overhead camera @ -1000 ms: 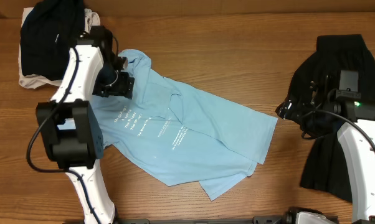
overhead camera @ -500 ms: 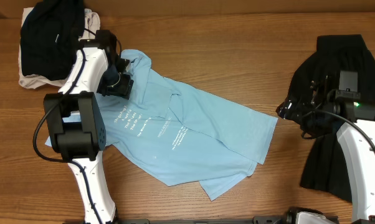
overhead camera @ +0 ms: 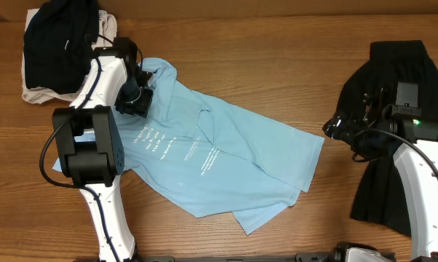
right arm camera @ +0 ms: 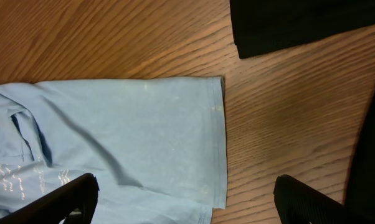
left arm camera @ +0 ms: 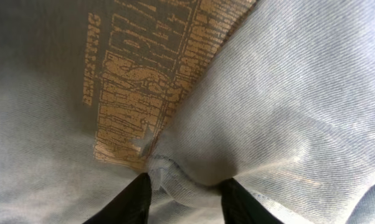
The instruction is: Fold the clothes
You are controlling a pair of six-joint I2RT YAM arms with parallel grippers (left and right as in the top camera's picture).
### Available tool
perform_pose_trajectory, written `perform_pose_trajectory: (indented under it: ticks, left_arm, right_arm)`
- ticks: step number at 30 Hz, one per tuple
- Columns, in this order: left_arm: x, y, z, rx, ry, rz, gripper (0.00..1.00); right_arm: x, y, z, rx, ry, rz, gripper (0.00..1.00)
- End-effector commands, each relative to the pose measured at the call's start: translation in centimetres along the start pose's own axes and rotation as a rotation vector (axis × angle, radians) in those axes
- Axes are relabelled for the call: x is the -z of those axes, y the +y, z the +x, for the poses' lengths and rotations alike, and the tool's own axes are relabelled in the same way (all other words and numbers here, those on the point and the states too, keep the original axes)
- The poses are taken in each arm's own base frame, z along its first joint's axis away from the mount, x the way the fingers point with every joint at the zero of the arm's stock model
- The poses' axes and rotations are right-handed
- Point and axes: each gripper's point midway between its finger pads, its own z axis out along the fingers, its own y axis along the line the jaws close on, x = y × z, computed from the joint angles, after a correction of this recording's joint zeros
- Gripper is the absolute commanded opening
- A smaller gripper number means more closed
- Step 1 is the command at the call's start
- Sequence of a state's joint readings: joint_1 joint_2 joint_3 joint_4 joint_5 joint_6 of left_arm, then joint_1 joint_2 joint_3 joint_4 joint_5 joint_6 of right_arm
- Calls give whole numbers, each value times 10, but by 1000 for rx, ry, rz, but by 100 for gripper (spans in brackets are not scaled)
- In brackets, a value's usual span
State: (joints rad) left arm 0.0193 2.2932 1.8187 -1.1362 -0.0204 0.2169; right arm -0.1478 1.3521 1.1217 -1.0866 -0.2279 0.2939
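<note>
A light blue T-shirt (overhead camera: 219, 153) with white print lies crumpled and spread across the table's middle and left. My left gripper (overhead camera: 137, 98) is down on its upper left part, near the collar. In the left wrist view its fingers (left arm camera: 186, 196) are closing on a bunched hem fold of the shirt (left arm camera: 268, 106), beside a tan print. My right gripper (overhead camera: 334, 129) hovers just off the shirt's right edge. In the right wrist view it (right arm camera: 187, 205) is wide open and empty above the shirt's hem (right arm camera: 125, 130).
A black garment (overhead camera: 401, 80) lies at the right under my right arm, and it also shows in the right wrist view (right arm camera: 299, 22). A dark garment (overhead camera: 55, 44) is heaped on a whitish one (overhead camera: 37, 94) at the back left corner. Bare wood lies between the shirt and the black garment.
My left arm has shifted slightly and the gripper has come down onto the shirt's collar area. The right arm and the shirt have not visibly moved.
</note>
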Motion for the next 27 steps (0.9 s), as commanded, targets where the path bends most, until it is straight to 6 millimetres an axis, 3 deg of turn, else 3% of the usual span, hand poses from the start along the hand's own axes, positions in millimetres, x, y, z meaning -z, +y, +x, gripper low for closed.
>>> perform_pose_trajectory:
  ticks: [1, 16, 27]
  left_arm:
    - [-5, -3, 2, -12, 18, -2, 32]
    - [-5, -6, -9, 8, -28, 16, 23]
    - [-5, -6, -8, 68, -26, 17, 4]
  right_arm:
    - [0, -1, -1, -1, -10, 8, 94]
    - [0, -4, -2, -1, -17, 25, 94]
    - [0, -4, -2, -1, -16, 25, 94]
